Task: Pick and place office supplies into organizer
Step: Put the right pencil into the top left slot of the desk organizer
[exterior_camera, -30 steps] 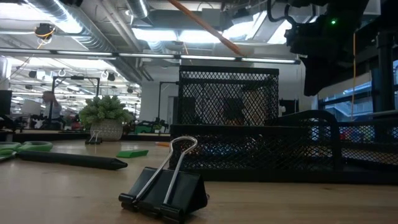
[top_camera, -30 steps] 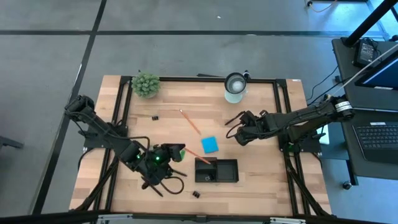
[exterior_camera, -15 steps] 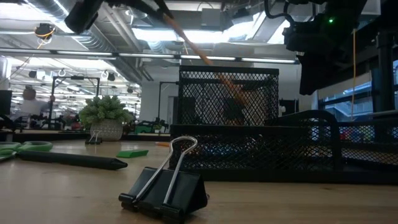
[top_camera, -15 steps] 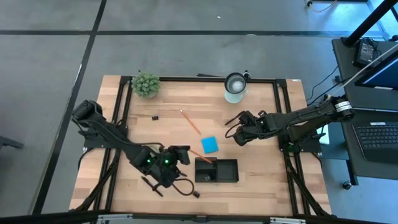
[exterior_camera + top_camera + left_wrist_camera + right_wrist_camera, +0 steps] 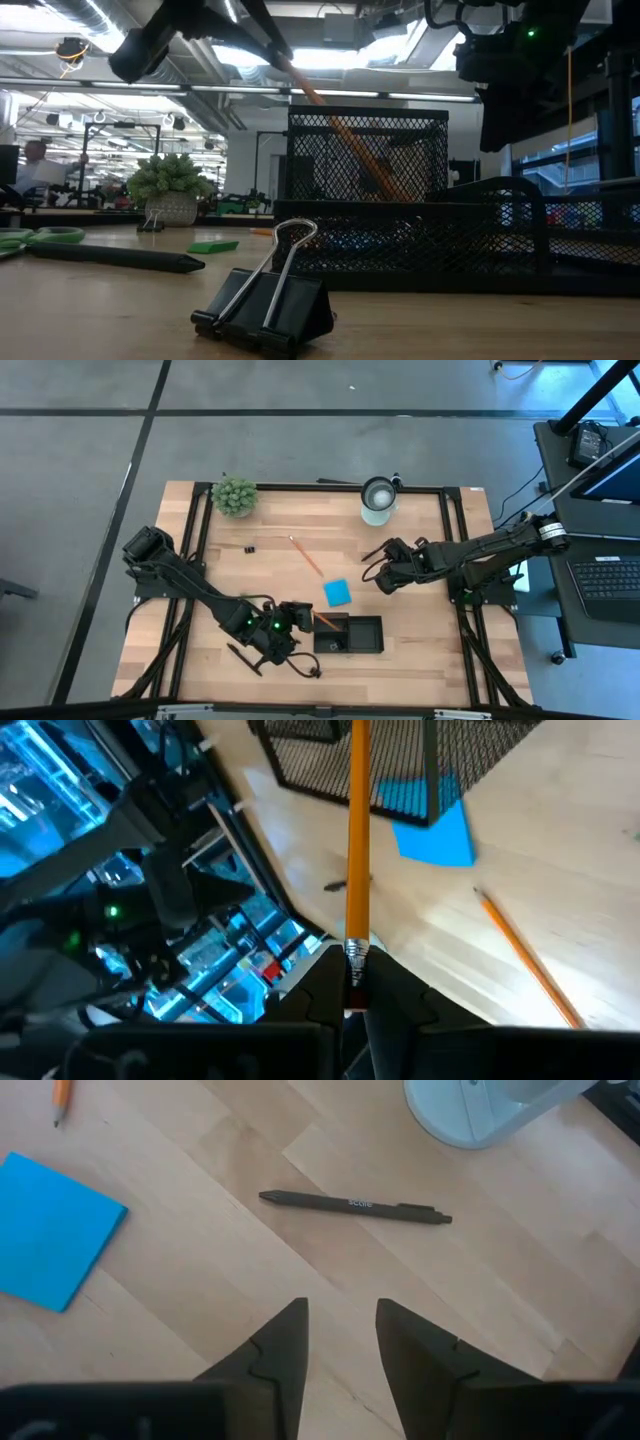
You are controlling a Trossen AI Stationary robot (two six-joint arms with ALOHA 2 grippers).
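Note:
My left gripper [image 5: 297,616] is shut on an orange pencil [image 5: 357,840] just left of the black mesh organizer [image 5: 362,634]. The pencil slants down, and its tip is over or in the organizer's left compartment [image 5: 385,178]. My right gripper [image 5: 341,1338] hangs open, with nothing between its fingers, above a black pen [image 5: 355,1205] that lies flat on the table at the right [image 5: 378,575]. A blue note pad [image 5: 337,593] lies flat beyond the organizer. A second pencil [image 5: 305,555] lies farther back. My left gripper pinches the pencil's eraser end [image 5: 353,956] between its two fingers. The fingers come slanting down from the table's left, in line with the pencil. The pencil sticks out ahead of them and tilts down toward the organizer. Whether the tip touches the bottom, I cannot tell.
A binder clip [image 5: 265,300] stands near the front edge. A black pen [image 5: 110,258], green scissors [image 5: 40,237] and a green block [image 5: 213,246] lie front left. A fuzzy plant [image 5: 234,496] and a white cup [image 5: 378,500] stand at the back, with a small clip [image 5: 248,548] nearby.
My left gripper has gone down and toward the table's right, toward the organizer, carrying the pencil. The pencil's tip has sunk from above the mesh wall to behind it, at the left compartment.

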